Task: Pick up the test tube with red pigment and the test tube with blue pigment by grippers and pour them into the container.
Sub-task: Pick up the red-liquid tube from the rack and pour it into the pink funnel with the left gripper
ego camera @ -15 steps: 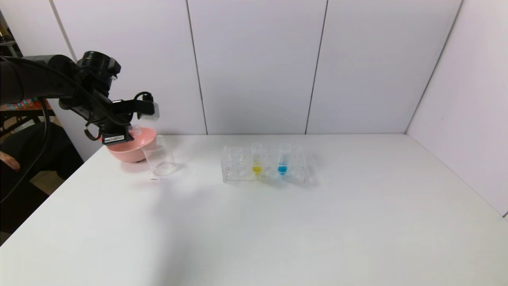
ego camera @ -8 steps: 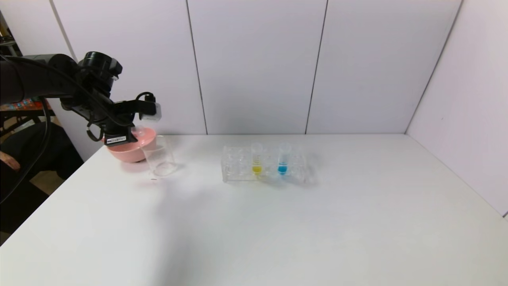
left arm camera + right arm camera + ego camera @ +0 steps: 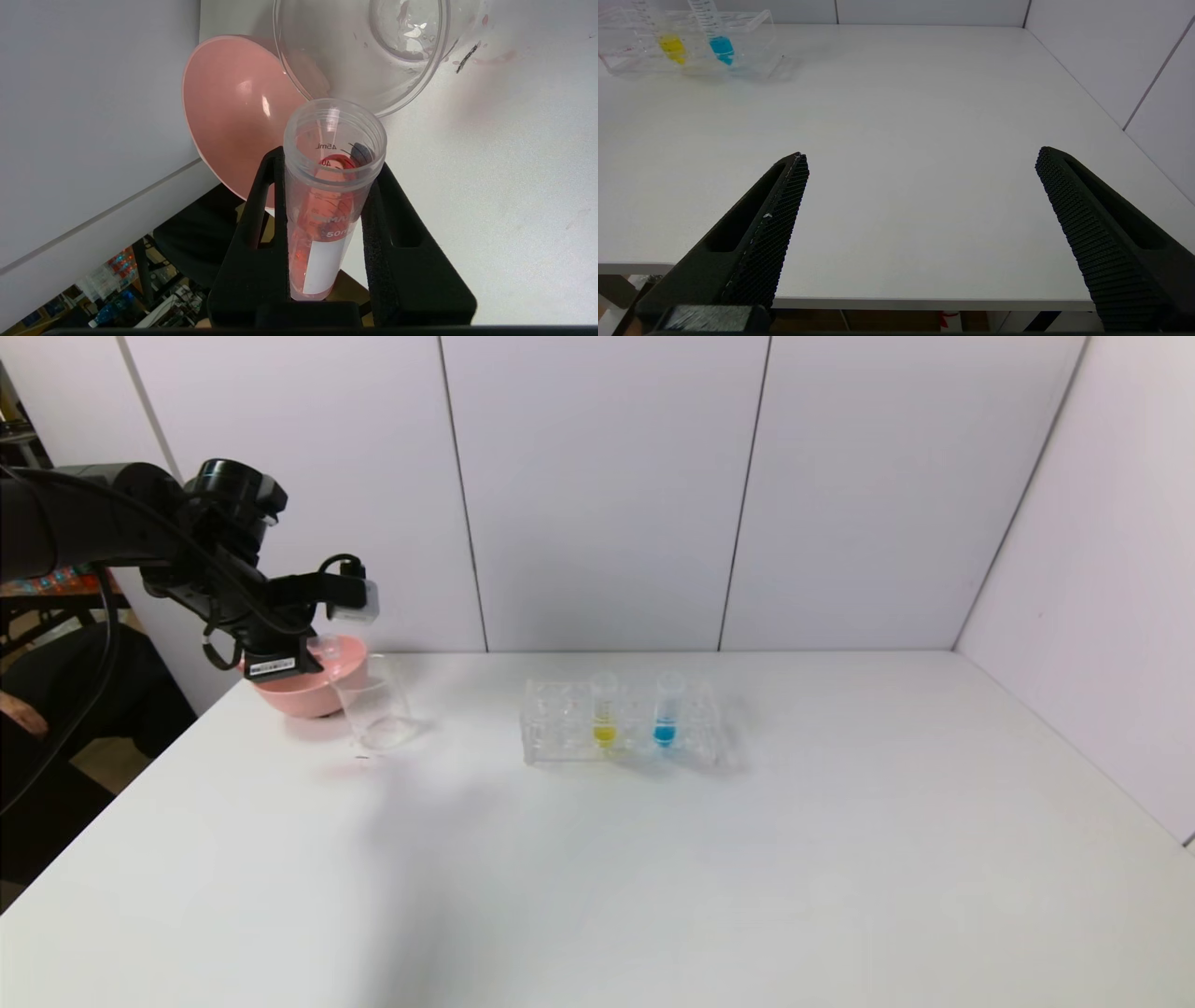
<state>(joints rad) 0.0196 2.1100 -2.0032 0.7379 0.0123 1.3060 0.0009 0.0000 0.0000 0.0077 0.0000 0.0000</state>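
left claw (image 3: 327, 224): clamped on red test tube (image 3: 327, 205), raised slightly, tipped beside container (image 3: 373, 702); pour underway. right claw (image 3: 920, 210): apart, idle.

Pink bowl (image 3: 313, 683). Clear beaker (image 3: 375, 702). Clear tube (image 3: 327, 200) with red tint and white label. Clear rack (image 3: 621, 723) holds tubes of yellow liquid (image 3: 604, 735) and blue liquid (image 3: 664, 735). White table (image 3: 653, 859). Black gripper fingers (image 3: 770, 224).

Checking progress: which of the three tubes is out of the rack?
The test tube with red pigment, clamped in the left gripper; the yellow tube and blue tube stand racked.
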